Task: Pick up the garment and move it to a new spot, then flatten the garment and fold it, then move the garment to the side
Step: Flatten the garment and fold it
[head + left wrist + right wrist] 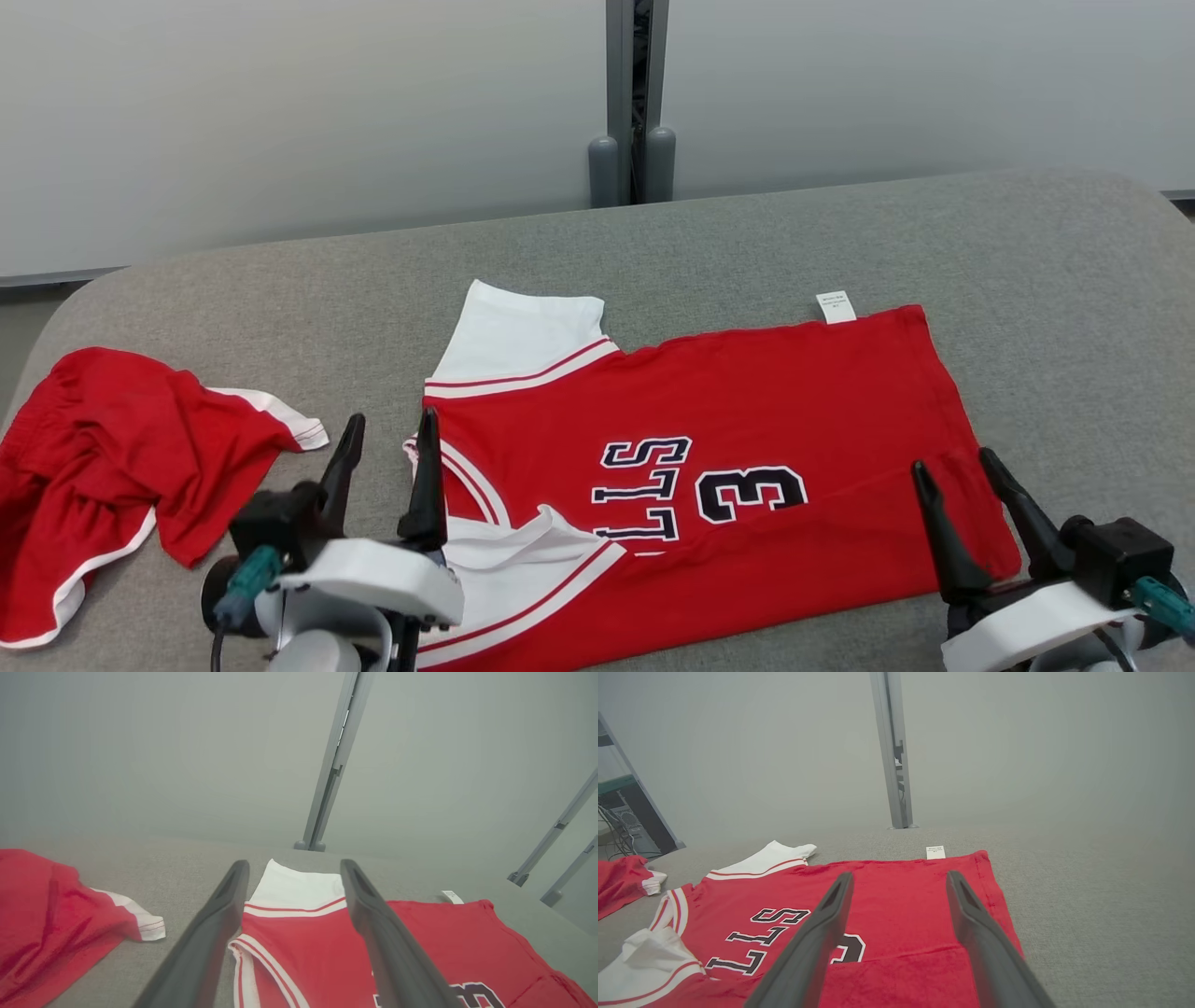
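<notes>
Red jersey (709, 439) lies on the grey counter (1074, 280) with its near side folded over its front, right in front of the robot. Its front is up, with dark letters and a number on it.

Closest to the robot are its two arms. The left pincer (392, 418) is wide open and holds nothing. Its tips sit at the neck end of the jersey, just by the white and red trim. The right pincer (953, 461) is wide open too, with nothing in it. Its tips are over the near corner of the bottom hem.

The jersey is long from side to side, with the neck to the robot's left and the hem to its right. So each arm has its own end, and neither looks much closer than the other. I think more folding comes next. The left pincer would reach across to the far white shoulder, while the right one stays open near the hem. The near white shoulder (523, 560) is a bit bunched, so that side may need smoothing first.

Farther back, the far white shoulder (523, 336) lies flat. A small white tag (836, 306) pokes out past the far edge. Off to the left, well apart, red shorts (103, 448) lie crumpled. Behind the counter a grey post (635, 93) stands at the wall.
</notes>
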You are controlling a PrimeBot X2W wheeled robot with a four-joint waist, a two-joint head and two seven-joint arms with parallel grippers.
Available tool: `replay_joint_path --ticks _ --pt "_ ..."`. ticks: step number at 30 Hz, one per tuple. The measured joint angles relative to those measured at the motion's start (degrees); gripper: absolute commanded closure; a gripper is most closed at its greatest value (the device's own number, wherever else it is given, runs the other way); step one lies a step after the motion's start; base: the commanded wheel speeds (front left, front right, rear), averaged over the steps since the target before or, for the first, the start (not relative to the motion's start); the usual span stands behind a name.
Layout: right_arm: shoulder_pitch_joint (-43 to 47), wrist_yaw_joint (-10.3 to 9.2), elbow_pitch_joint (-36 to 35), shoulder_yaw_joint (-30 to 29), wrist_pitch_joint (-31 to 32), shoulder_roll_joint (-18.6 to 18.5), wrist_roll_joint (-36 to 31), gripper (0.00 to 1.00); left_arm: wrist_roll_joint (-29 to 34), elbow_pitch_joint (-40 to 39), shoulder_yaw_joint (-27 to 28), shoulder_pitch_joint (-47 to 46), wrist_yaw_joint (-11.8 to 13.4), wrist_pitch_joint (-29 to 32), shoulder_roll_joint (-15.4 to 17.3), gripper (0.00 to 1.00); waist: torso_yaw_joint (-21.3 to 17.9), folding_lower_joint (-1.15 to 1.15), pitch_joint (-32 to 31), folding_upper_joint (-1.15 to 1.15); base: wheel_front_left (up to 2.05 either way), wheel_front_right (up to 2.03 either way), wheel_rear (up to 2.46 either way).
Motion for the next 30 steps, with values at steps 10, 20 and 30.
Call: replay_joint_path --ticks 10,20,30 --pt "-4.0 0.00 0.3 3.7 0.0 0.2 -0.3 0.00 0.9 15.4 -1.9 -18.6 -3.3 6.3 -1.0 0.00 -2.4 0.00 3.6 0.00 0.00 0.00 0.00" --pt "-9.6 0.00 -1.5 4.5 0.0 -0.6 -0.3 0.00 2.2 35.8 -2.7 -40.0 -5.1 12.6 -2.0 0.00 -5.3 0.00 13.6 0.00 0.00 0.00 0.00" --pt "-13.3 0.00 -2.6 4.7 0.0 0.4 -0.5 0.00 3.1 51.4 -3.9 -52.8 -7.3 18.9 0.4 0.00 -9.0 0.00 22.1 0.00 0.00 0.00 0.00"
